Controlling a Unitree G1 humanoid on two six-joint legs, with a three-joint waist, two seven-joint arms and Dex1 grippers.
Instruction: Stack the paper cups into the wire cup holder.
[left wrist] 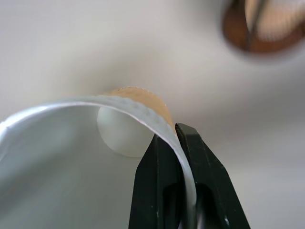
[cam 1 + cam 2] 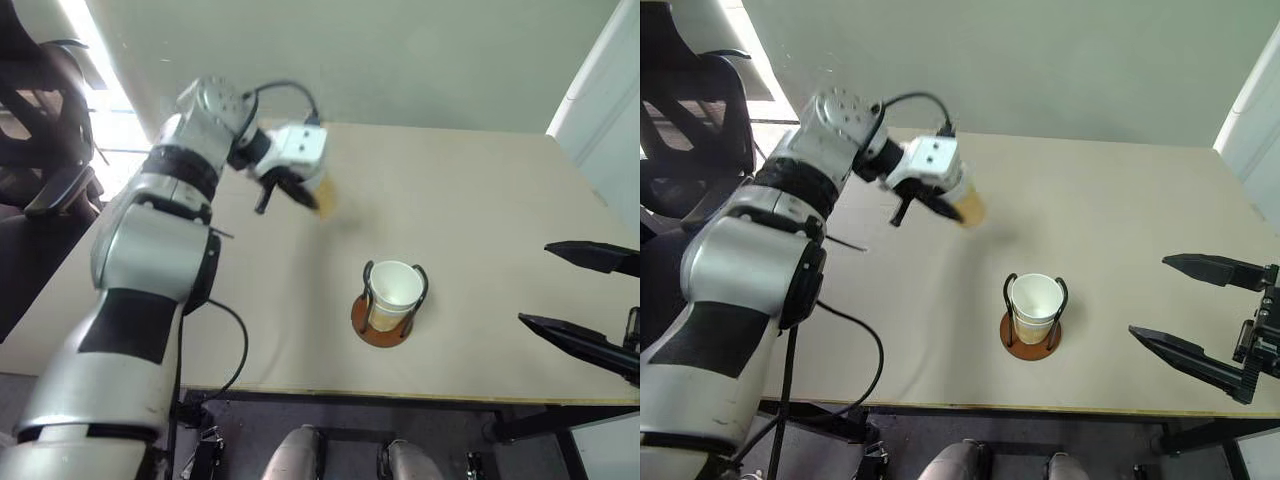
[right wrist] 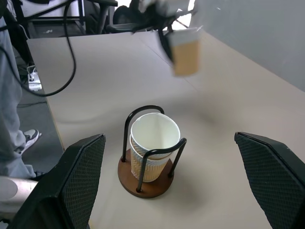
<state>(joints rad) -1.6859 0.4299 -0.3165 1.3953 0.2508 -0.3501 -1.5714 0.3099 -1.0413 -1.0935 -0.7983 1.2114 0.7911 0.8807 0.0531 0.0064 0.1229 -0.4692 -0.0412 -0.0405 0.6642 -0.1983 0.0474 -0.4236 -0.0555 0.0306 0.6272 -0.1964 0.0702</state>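
The left gripper [image 2: 931,203] is clamped on the rim of one paper cup [image 2: 969,207], carried clear above the table [image 2: 1120,200] with its long axis tilted off vertical. The wire cup holder [image 2: 1032,318] stands below and to the robot's right of that cup, well apart; the left arm is the loaded one. The holder contains two nested cups [image 3: 151,143], upright between the loops. The right gripper [image 2: 1200,315] hangs beside the holder, jaws spread wide and empty.

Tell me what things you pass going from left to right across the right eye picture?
Left gripper pinching a paper cup → wire cup holder with stacked cups inside → open right gripper.
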